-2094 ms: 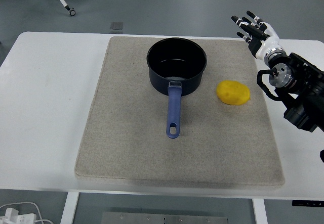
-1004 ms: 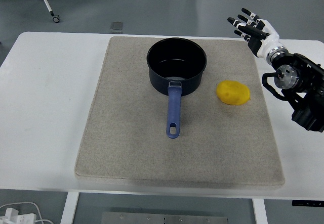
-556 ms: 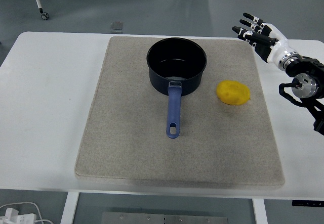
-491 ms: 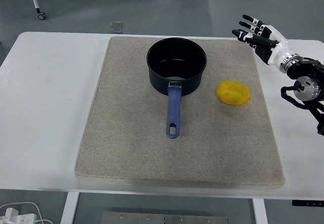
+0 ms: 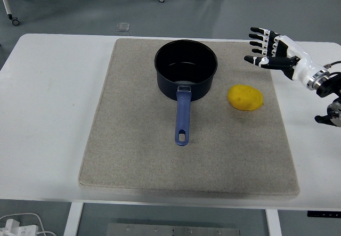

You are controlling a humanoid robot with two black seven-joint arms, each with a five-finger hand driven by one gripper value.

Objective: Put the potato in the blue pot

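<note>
Fingers (image 5: 259, 45) spread, empty; right hand (image 5: 274, 52) hovers beyond potato, not touching.
Left to right: desk (image 5: 48, 113), mat (image 5: 133, 156), pot (image 5: 186, 68) empty with handle toward near edge, potato (image 5: 245, 97) on mat just right of pot. Nothing done yet: grasp, lift, drop in pot all left.

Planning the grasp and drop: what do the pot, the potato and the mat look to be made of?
Blue pot: looks like metal with a dark glossy coating; its inside shows reflections. Its handle seems matte blue plastic. Potato: yellow with a dull, slightly pitted skin; real or replica, I cannot tell. Mat: grey-beige, speckled, felt-like fabric.
</note>
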